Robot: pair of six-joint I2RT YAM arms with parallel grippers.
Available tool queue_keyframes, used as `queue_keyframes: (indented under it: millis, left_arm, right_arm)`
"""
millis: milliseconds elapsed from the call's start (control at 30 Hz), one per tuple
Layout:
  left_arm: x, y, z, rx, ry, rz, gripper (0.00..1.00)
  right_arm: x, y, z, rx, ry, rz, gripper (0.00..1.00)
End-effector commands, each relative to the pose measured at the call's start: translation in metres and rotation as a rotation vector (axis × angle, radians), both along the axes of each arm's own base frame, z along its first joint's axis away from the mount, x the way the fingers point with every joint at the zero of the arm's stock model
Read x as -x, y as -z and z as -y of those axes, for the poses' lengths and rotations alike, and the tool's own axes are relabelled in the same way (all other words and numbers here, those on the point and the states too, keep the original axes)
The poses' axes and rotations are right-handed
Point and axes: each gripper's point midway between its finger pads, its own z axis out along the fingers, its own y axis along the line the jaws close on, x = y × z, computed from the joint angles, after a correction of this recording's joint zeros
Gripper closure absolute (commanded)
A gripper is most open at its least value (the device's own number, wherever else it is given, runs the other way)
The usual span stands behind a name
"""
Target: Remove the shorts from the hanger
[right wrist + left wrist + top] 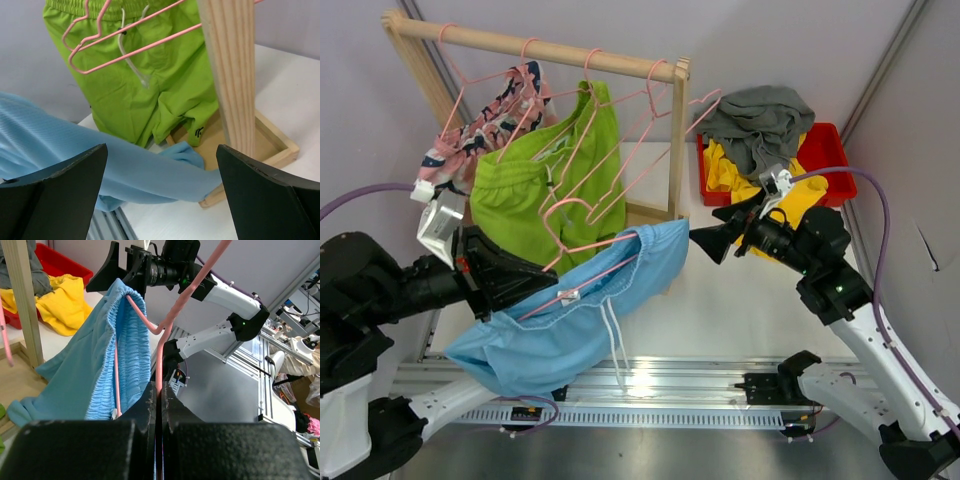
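**A:** Light blue up front: looking at the light blue shorts (570, 320), slung on a pink hanger (588, 250) out in front of the wooden rack (535, 45), sagging low over the table's near edge.

**B:** Same here. Pinching that hanger's wire with the left gripper (159, 392), fingers pressed flat together. Spread wide on the right gripper (705, 240), parked just beside the waistband's right end, with open white table (740, 310) below for room.

**A:** Tighter on the left though. Lime green shorts (545, 170) and spare hangers (640, 130) right behind, rack post close by.

**B:** Can't tell how firmly clipped onto the fabric. Clear view of the patterned pink shorts (485, 125), hanging left of the green. Grey shorts (760, 115) over yellow shorts (730, 175), heaped in the red bin (832, 140), edges buried.
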Motion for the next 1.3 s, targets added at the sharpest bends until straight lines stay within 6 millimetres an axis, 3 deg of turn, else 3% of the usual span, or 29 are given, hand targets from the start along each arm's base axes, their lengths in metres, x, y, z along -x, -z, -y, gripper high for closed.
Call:
queue_keyframes:
  millis: [0,300,533,800,900,1067,1133,1167,1200,1233,1267]
  left_arm:
    - [-0.013,-0.03,0.013,0.065,0.008,0.054,1.0]
    - [-0.033,-0.033,0.02,0.039,-0.036,0.062,1.0]
    - [-0.032,-0.033,0.016,0.029,-0.053,0.059,1.0]
    - [-0.034,-0.033,0.019,0.031,-0.05,0.053,1.0]
    - [-0.036,-0.033,0.019,0.03,-0.053,0.052,1.0]
    - [-0.037,-0.033,0.019,0.03,-0.058,0.056,1.0]
    - [-0.037,-0.032,0.018,0.026,-0.064,0.054,1.0]
    - [-0.037,-0.033,0.017,0.026,-0.065,0.059,1.0]
    - [-0.039,-0.03,0.017,0.019,-0.076,0.052,1.0]
    - [-0.041,-0.028,0.017,0.012,-0.085,0.048,1.0]
    - [-0.044,-0.022,0.017,-0.008,-0.095,0.034,1.0]
  right_arm:
    - [0.004,-0.029,-0.01,-0.049,-0.018,0.068,0.0]
    - [0.016,-0.045,-0.013,-0.07,-0.045,0.109,0.0]
    - [0.014,-0.043,0.006,-0.016,0.03,0.146,0.01]
    - [0.008,-0.033,-0.016,-0.074,-0.083,0.101,0.01]
    - [0.006,-0.045,-0.026,-0.11,-0.109,0.127,0.01]
    - [-0.003,-0.047,-0.047,-0.125,-0.145,0.129,0.01]
    - [-0.001,-0.048,-0.051,-0.13,-0.172,0.14,0.19]
    - [-0.002,-0.047,-0.052,-0.13,-0.175,0.14,0.34]
    - [-0.003,-0.047,-0.052,-0.13,-0.167,0.144,0.91]
    - [-0.007,-0.047,-0.05,-0.127,-0.142,0.144,1.0]
    - [-0.011,-0.05,-0.044,-0.133,-0.102,0.157,1.0]
